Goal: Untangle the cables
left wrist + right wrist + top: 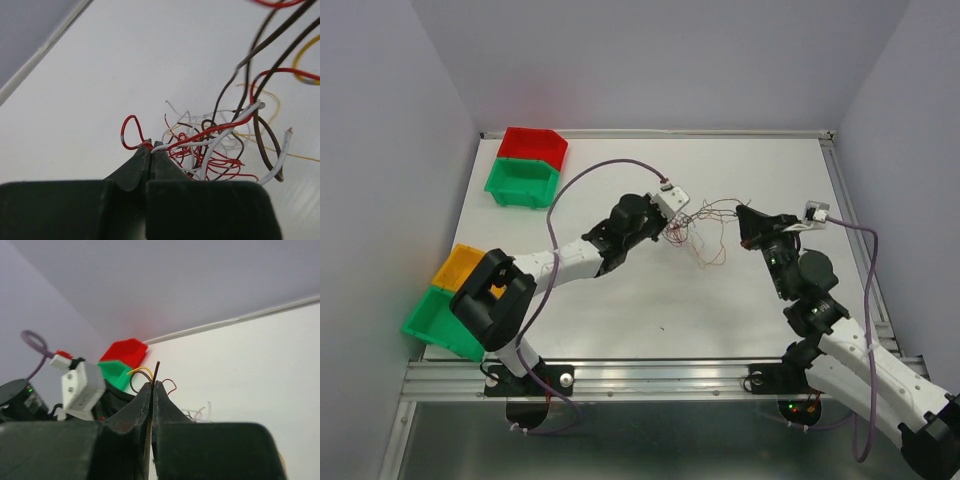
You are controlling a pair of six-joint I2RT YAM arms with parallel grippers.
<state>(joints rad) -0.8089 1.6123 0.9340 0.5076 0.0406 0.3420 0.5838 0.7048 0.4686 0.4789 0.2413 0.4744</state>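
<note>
The cables are a small tangle of thin red, white, brown and yellow wires on the white table between my two arms. In the left wrist view the cables bunch just right of my left gripper, which is shut on a red strand and a white strand at its tips. My left gripper sits at the tangle's left edge. My right gripper is at the tangle's right edge. In the right wrist view my right gripper is shut on a brown strand and a yellow strand, lifted off the table.
A red bin and a green bin stand at the far left. A yellow bin and another green bin sit by the left arm's base. Thick purple cables loop over both arms.
</note>
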